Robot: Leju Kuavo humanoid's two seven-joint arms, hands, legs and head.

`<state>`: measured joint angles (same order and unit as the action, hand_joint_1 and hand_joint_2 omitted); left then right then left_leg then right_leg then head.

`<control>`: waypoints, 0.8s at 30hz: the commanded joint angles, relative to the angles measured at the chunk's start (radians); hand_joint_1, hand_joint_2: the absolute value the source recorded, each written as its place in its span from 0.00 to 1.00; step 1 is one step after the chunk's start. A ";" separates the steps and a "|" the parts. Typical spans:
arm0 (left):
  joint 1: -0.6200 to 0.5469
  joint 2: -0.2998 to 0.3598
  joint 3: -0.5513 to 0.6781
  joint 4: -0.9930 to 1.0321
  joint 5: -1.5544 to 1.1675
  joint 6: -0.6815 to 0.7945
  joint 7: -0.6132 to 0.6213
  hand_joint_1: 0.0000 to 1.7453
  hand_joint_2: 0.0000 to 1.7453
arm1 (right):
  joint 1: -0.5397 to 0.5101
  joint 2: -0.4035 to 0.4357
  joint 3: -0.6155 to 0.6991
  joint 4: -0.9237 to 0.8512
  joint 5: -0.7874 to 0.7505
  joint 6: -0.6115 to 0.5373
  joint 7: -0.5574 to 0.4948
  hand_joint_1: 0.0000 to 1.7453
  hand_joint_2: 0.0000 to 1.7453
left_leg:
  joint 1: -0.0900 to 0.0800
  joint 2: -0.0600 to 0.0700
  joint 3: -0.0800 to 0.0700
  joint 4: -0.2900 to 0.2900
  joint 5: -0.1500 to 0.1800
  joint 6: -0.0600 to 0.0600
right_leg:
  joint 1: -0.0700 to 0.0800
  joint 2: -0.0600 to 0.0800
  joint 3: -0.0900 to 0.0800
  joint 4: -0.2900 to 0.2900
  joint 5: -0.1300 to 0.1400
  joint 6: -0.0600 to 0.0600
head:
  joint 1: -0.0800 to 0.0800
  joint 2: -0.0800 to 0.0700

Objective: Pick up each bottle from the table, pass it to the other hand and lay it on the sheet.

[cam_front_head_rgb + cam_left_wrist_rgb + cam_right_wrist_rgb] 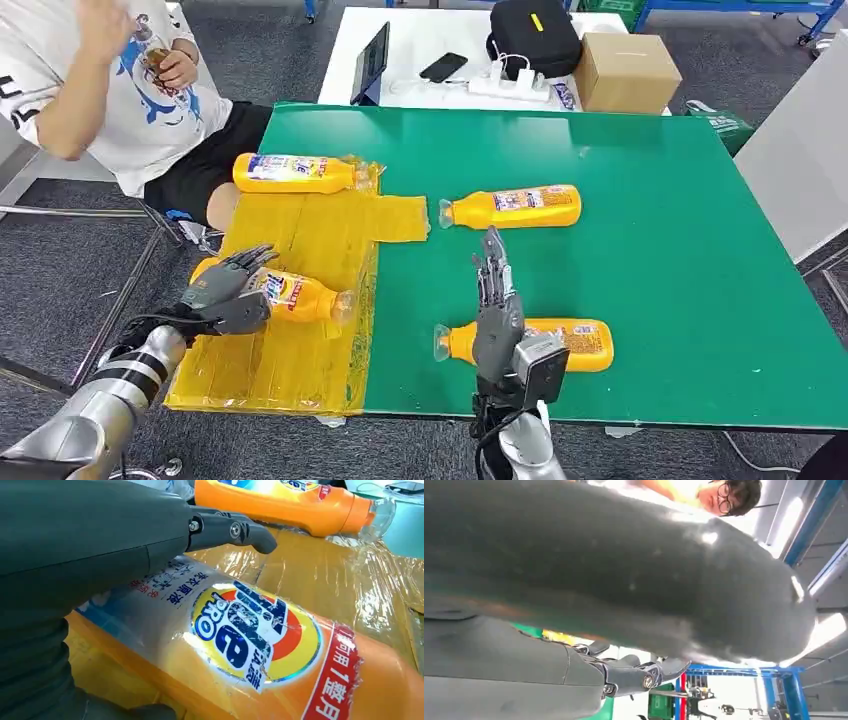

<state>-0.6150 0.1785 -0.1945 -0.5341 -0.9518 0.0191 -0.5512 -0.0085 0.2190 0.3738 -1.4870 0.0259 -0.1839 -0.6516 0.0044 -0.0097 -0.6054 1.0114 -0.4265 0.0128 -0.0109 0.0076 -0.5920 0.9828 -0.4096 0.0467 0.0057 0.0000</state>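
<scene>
While the left hand (228, 292) is open at one orange plastic detergent bottle (300, 294) on the yellow sheet (300, 350), the straight-fingered, empty right hand (497, 318) hovers crosswise above another orange bottle (575, 343)

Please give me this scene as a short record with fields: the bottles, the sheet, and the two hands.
bottles on sheet: two, far bottle and near bottle
bottles on table: two, far one and near one
sheet: yellow, on the green table's left part
left hand: open, at the near bottle
right hand: open, fingers straight, above the near one
</scene>
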 commanded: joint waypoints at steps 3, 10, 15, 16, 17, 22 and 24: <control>0.041 0.027 -0.085 0.057 0.027 -0.053 -0.004 0.00 1.00 | -0.039 0.000 -0.007 0.077 -0.007 0.012 -0.016 0.00 0.00 | 0.000 0.005 0.004 -0.002 -0.001 0.000 | 0.000 0.004 0.002 -0.002 0.001 -0.001 | 0.000 0.000; 0.048 0.048 -0.095 0.038 0.084 -0.100 -0.009 0.00 1.00 | -0.049 0.009 -0.020 0.109 -0.014 0.015 -0.016 0.00 0.00 | 0.000 0.004 0.005 -0.002 0.000 0.000 | 0.000 0.003 0.003 -0.002 0.001 -0.001 | 0.000 0.000; 0.060 0.057 -0.056 0.016 0.185 -0.171 -0.049 0.00 1.00 | -0.055 0.012 -0.019 0.129 -0.013 0.021 -0.019 0.00 0.00 | 0.000 0.005 0.005 -0.002 -0.001 0.000 | 0.000 0.004 0.003 -0.001 0.001 -0.001 | 0.000 0.000; 0.060 0.057 -0.056 0.016 0.185 -0.171 -0.049 0.00 1.00 | -0.055 0.012 -0.019 0.129 -0.013 0.021 -0.019 0.00 0.00 | 0.001 0.008 0.006 -0.003 -0.001 -0.001 | 0.001 0.006 0.003 -0.003 0.002 -0.002 | 0.000 0.000; 0.062 0.055 -0.057 0.015 0.185 -0.171 -0.049 0.00 1.00 | -0.055 0.012 -0.019 0.130 -0.013 0.021 -0.019 0.00 0.00 | 0.000 0.006 0.006 -0.002 -0.001 0.000 | 0.000 0.004 0.004 -0.002 0.001 -0.001 | 0.000 0.000; 0.135 -0.008 0.064 -0.112 0.383 -0.212 -0.111 0.00 1.00 | -0.059 0.014 -0.014 0.143 -0.012 0.026 -0.019 0.00 0.00 | 0.000 0.005 0.006 -0.003 -0.001 0.000 | 0.000 0.003 0.004 -0.003 0.001 -0.001 | 0.000 0.000; 0.182 -0.057 0.140 -0.212 0.497 -0.227 -0.126 0.00 1.00 | -0.066 0.014 -0.004 0.163 -0.022 0.066 -0.008 0.00 0.00 | 0.000 0.005 0.006 -0.003 -0.001 0.000 | 0.000 0.003 0.005 -0.003 0.001 -0.001 | 0.000 0.000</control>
<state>-0.5870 0.2240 -0.2218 -0.5754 -0.6763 -0.1444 -0.6407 -0.0287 0.2388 0.3632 -1.4267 0.0171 -0.1625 -0.6691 0.0044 -0.0086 -0.6035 1.0112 -0.4266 0.0126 -0.0110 0.0080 -0.5912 0.9828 -0.4097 0.0466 0.0057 0.0000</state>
